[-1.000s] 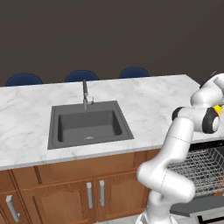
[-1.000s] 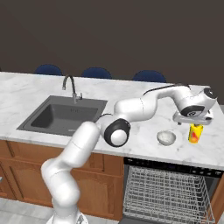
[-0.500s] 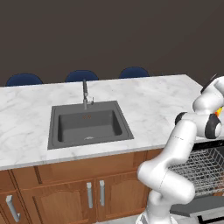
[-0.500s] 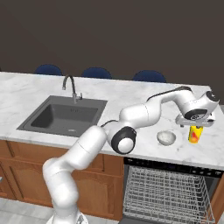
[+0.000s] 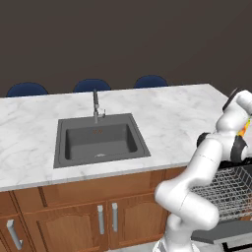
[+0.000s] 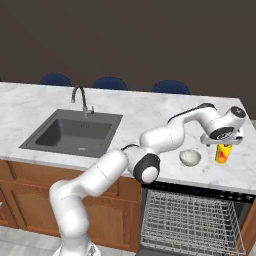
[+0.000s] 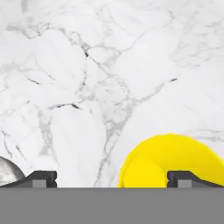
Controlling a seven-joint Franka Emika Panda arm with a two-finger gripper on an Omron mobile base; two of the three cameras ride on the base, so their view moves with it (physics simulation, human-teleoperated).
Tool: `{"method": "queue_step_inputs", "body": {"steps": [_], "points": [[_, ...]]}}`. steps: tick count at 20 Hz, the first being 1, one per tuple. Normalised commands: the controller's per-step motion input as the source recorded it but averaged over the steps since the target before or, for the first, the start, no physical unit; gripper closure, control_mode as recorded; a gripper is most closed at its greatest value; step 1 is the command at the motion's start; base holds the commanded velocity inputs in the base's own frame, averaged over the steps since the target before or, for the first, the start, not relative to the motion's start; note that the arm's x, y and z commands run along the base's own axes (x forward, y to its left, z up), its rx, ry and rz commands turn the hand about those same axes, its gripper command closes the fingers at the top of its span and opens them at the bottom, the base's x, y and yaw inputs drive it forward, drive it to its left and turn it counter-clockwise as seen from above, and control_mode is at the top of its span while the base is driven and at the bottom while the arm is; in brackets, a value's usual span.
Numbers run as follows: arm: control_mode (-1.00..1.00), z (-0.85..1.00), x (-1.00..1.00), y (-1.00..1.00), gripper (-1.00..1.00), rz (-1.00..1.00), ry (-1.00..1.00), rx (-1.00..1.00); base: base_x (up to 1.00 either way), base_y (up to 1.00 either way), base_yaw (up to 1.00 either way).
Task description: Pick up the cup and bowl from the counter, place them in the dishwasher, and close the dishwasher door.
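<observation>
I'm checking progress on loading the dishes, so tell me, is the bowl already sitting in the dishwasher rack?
No, the bowl sits on the counter beside the cup, above the dishwasher.

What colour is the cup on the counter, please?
Bright yellow; the hand view shows the cup best, from above on the white marble counter.

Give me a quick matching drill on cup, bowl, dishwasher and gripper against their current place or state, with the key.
Things:
1. cup
2. bowl
3. dishwasher
4. gripper

Places or states:
A. door down, wire rack in view under the counter
B. jaws open, directly above the cup
C. on the counter, between the sink and the cup
D. upright on the counter, near its right end

Pairs: 1-D, 2-C, 3-A, 4-B
</observation>
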Motion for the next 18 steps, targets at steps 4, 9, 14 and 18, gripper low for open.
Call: {"method": "queue_step_inputs", "body": {"steps": [4,9,14,18], "points": [[-1.00,-0.26,0.30,0.00,1.00,0.02,0.02,-0.02,0.00,0.00,0.00],[-1.00,-0.25,0.23,-0.02,1.00,0.01,0.01,-0.02,0.00,0.00,0.00],[-1.00,-0.20,0.10,-0.07,1.00,0.01,0.00,0.00,0.00,0.00,0.00],[-1.00,-0.02,-0.04,-0.05,1.00,0.00,0.00,0.00,0.00,0.00,0.00]]}}
